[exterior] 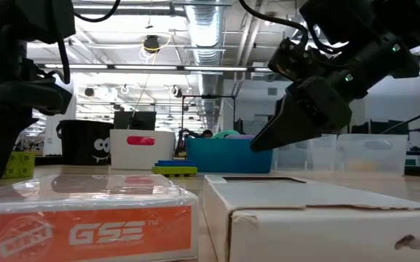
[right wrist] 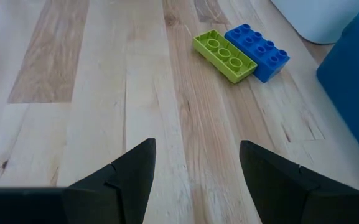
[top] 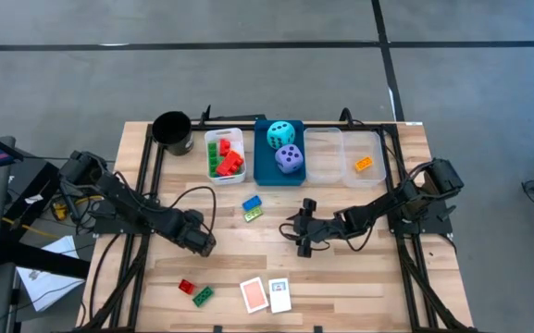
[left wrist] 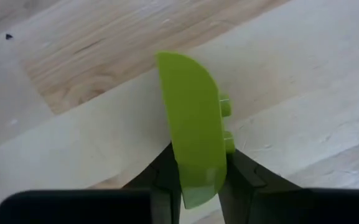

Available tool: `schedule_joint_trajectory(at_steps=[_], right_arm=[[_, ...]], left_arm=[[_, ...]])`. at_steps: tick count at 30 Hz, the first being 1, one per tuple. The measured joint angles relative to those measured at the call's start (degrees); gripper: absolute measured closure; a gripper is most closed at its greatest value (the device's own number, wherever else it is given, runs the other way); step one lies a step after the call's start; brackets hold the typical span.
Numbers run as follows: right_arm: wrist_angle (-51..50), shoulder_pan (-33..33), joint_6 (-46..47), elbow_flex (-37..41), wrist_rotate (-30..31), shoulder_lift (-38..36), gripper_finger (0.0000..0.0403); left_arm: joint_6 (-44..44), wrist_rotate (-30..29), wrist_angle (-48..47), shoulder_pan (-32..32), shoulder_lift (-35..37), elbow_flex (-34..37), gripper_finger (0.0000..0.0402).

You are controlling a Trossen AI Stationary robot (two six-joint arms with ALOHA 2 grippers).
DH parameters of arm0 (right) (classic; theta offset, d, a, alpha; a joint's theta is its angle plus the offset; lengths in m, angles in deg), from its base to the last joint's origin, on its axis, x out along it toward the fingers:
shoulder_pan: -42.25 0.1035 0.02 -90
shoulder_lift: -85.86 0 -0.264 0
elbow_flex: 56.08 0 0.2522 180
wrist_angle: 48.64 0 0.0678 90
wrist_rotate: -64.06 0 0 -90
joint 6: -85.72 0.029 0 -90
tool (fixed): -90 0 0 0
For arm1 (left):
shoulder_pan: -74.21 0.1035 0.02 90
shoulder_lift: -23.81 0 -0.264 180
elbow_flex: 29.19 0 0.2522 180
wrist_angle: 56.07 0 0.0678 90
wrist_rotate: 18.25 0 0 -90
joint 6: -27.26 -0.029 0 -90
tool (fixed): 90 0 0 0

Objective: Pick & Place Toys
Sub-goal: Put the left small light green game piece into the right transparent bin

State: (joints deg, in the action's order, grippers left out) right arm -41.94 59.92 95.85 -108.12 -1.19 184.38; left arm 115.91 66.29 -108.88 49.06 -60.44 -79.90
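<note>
Your left gripper [left wrist: 198,180] is clamped on a lime-green brick [left wrist: 195,124] just above the table's [top: 359,287] left-centre, though the overhead barely shows it. Your right gripper [right wrist: 195,165] hangs empty, fingers apart, mid-table.

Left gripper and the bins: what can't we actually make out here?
- Left gripper: high view, its body covers the lime brick pinched in the left wrist view.
- Left wrist view: fingers hide the brick's gripped sides.
- White bin: low view, wall hides contents.
- Cards: high view, print too small.
</note>
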Motion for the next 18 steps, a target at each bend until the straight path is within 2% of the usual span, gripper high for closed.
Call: schedule_joint_trajectory(at_steps=[4,6,10,15,18], right_arm=[[2.9,0.2,-1.1,0.0,0.0,0.0,0.0175],[5.0,0.8,-3.3,0.0,0.2,0.0,0.0175],[12.2,3.8,-12.8,0.0,0.2,0.0,0.0175],[21.3,9.9,-26.2,0.0,0.6,0.0,0.0175],[27.1,12.9,-31.4,0.0,0.6,0.0,0.0175]], left_arm=[[-2.6,-0.1,0.2,0.0,1.6,0.0,0.0341],[-5.1,-2.3,1.5,0.1,3.4,-0.4,0.0341],[-12.0,-5.5,8.5,0.2,8.8,-0.7,0.0341],[-27.6,-6.0,29.0,0.3,14.3,0.1,0.0341],[-35.2,-3.1,42.1,0.3,15.7,1.5,0.0341]])
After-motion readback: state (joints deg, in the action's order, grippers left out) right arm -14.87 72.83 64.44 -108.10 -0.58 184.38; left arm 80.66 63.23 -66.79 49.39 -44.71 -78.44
